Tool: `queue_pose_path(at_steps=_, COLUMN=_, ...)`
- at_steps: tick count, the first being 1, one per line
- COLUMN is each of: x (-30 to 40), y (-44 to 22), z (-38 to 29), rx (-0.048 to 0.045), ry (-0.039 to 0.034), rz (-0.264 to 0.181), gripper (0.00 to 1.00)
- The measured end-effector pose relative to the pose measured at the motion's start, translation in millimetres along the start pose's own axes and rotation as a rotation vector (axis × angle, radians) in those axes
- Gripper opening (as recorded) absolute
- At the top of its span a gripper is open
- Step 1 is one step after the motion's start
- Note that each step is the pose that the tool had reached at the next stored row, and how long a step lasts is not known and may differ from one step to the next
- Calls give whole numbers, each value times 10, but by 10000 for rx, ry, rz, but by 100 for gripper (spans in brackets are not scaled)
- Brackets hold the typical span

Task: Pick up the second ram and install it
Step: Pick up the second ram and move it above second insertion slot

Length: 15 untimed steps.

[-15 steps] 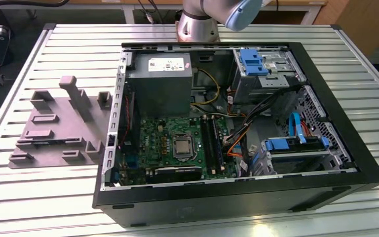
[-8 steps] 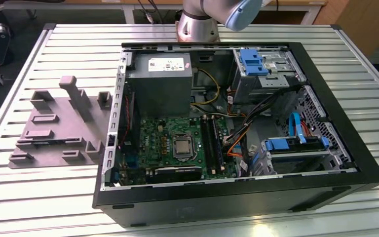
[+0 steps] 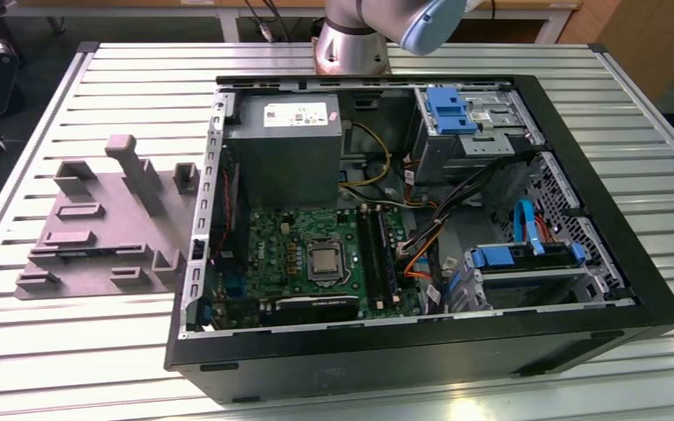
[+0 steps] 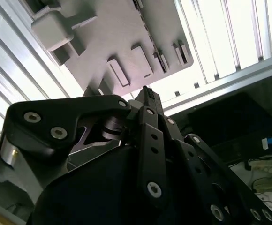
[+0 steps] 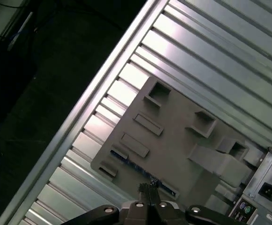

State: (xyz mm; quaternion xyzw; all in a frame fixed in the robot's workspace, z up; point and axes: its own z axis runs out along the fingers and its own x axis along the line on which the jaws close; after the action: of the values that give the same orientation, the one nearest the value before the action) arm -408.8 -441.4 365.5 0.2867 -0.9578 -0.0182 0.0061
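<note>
The second ram [image 5: 140,167] is a thin blue-green stick lying in a slot along one edge of the grey fixture plate [image 5: 173,136]. In the first wrist view my gripper [image 5: 148,188] hangs above that stick, apart from it, with its fingertips together and nothing between them. The second wrist view shows the same black gripper [image 4: 147,93] shut, with the fixture plate [image 4: 117,33] beyond it. In the exterior view the open computer case [image 3: 431,351] lies on the table, with the green motherboard [image 3: 278,250] and its long black slots [image 3: 375,250] facing up.
The fixture plate [image 3: 91,228] sits at the exterior view's left of the case and carries a tall post [image 3: 138,167] and several raised blocks. The slatted metal table [image 3: 68,342] ends close beside the fixture, with dark floor [image 5: 28,93] past the edge. Cables and blue drive clips [image 3: 448,110] crowd the case's right half.
</note>
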Motion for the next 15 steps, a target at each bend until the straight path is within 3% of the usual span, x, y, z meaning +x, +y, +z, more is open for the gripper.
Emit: queue_pose_path(at_steps=15, x=0, y=-1, z=16, rx=3, ry=104, rz=-2724, gripper=11)
